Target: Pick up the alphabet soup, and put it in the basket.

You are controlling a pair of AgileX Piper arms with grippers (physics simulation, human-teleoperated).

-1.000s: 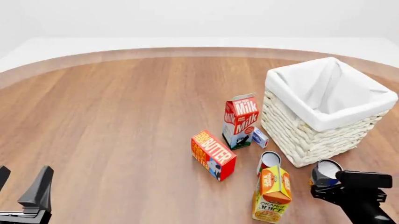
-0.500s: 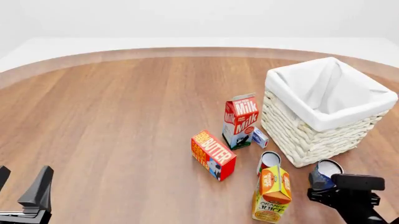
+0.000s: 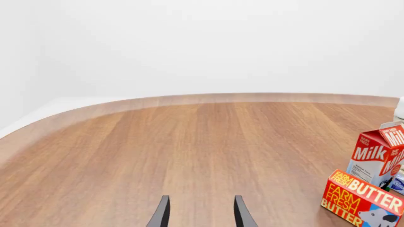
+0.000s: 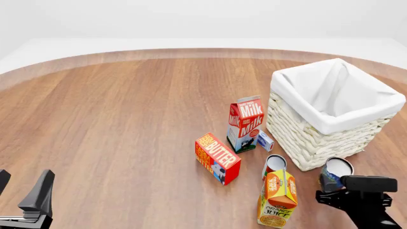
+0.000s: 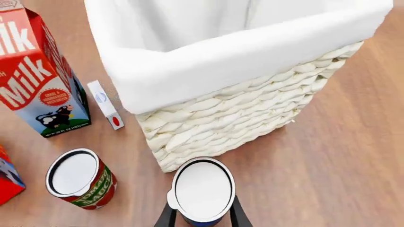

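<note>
The alphabet soup (image 5: 203, 190), a small can with a pale flat top and blue side, sits between my right gripper's (image 5: 202, 220) fingers, which are closed against its sides. In the front view the can (image 4: 336, 170) is just in front of the basket's near corner, with my right gripper (image 4: 340, 185) on it. The basket (image 4: 330, 123) is white wicker with a cloth liner, at the right; its rim (image 5: 252, 54) fills the right wrist view. My left gripper (image 4: 22, 192) is open and empty at the near left, also shown in the left wrist view (image 3: 200, 215).
A red-and-white can (image 4: 275, 164) stands left of the soup, also in the right wrist view (image 5: 79, 179). An orange juice carton (image 4: 278, 196), a butter box (image 4: 218, 157), a milk carton (image 4: 245, 121) and a small white box (image 4: 265, 140) crowd the basket's left side.
The soup can and my right gripper have shifted slightly right and up, toward the basket's corner. The left arm has not moved.
</note>
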